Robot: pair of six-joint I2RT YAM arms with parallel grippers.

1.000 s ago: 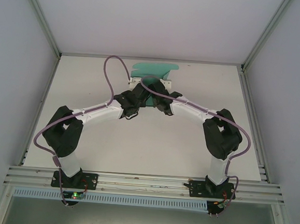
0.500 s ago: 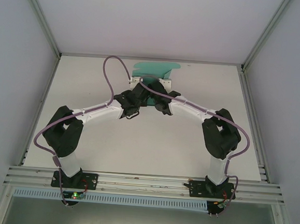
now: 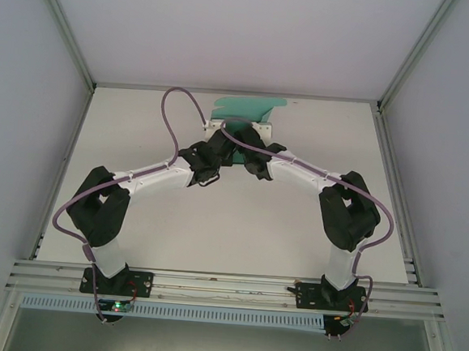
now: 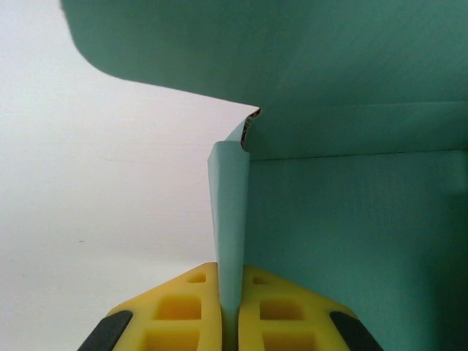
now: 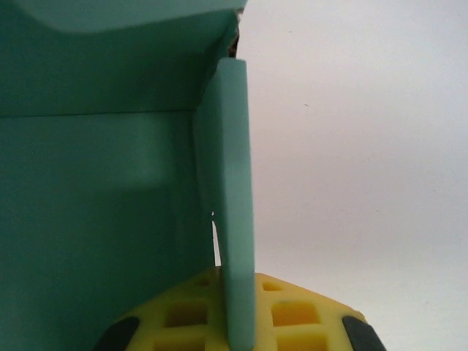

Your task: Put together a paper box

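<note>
The paper box (image 3: 246, 110) is teal-green card, partly folded, at the far middle of the table. Both arms reach in to it from either side. My left gripper (image 3: 221, 139) is shut on the box's left side wall; in the left wrist view the yellow fingers (image 4: 191, 307) pinch that upright wall (image 4: 232, 219), with the box's inside (image 4: 351, 227) to the right. My right gripper (image 3: 252, 141) is shut on the right side wall; the right wrist view has this wall (image 5: 235, 205) standing between its yellow fingers (image 5: 300, 314), the box's inside (image 5: 95, 212) to the left.
The white table (image 3: 231, 224) ends at a raised frame at the back (image 3: 322, 100) and rails along both sides. A purple cable (image 3: 173, 114) loops over the left arm near the box. A metal rail (image 3: 226, 285) runs along the near edge by the arm bases.
The box and both grippers have shifted slightly to the right. The right gripper tightened a little and is still shut on the wall.
</note>
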